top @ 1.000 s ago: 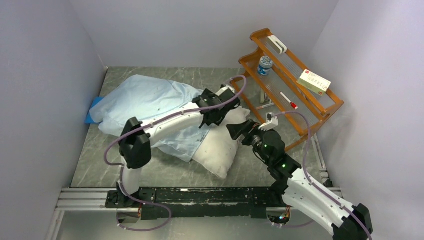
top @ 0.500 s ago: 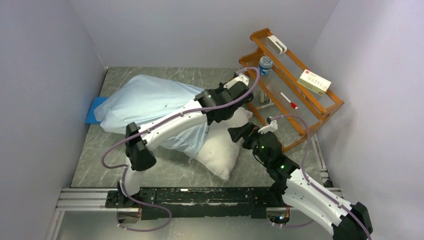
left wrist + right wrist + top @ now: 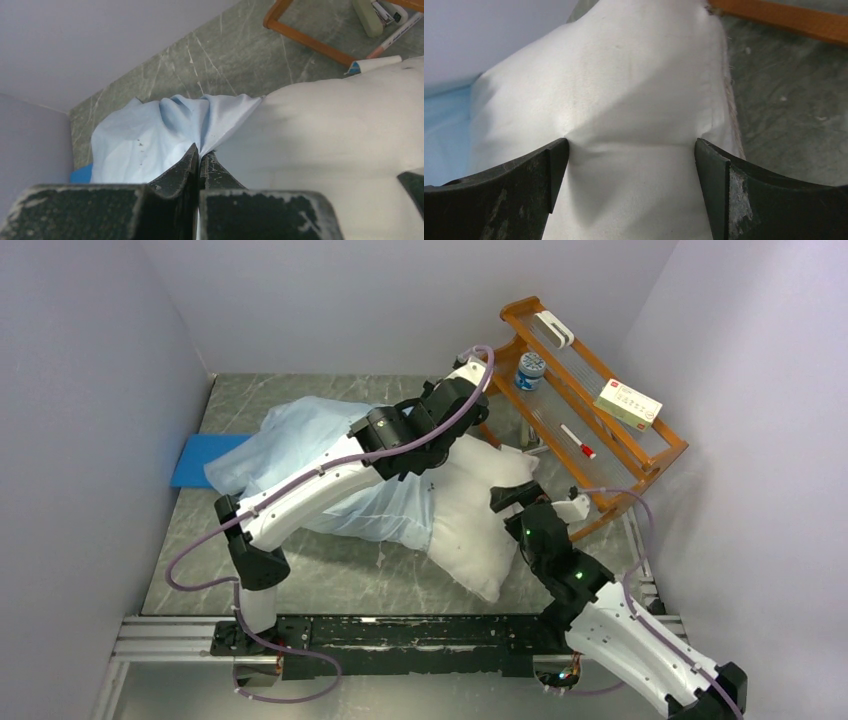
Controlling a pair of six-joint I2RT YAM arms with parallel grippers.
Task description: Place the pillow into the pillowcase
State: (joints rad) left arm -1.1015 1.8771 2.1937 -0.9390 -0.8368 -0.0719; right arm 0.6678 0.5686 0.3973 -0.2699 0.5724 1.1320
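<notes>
Pillow [image 3: 480, 515] and pillowcase [image 3: 310, 440] at mid-surface, seen from above and from both wrists. In the top view you see the white pillow lying on the grey marbled surface [image 3: 330, 580], right of centre. Its far corner is close to the foot of the wooden rack [image 3: 590, 410]. The pale blue pillowcase lies wrinkled to the pillow's left. Its right-hand edge overlaps the pillow's left side, and its far-left end overlaps a flat bright-blue mat [image 3: 195, 462].

Your left claw [image 3: 200, 156] is pressed together on a gathered fold of the pillowcase. In the left wrist view the blue cloth rises into the tips in tight pleats. The pillow sits just beside them on the right, touching the cloth. The left arm reaches across the pillowcase from the near left.

Your right claw [image 3: 631, 150] is spread wide. In the right wrist view the pillow fills the gap between its two fingers. Both tips touch the fabric, and creases run out from the left tip. You cannot tell from these views how firmly the tips bear on it. A strip of pillowcase shows at the left edge of that view, beyond the pillow and apart from this claw.
</notes>
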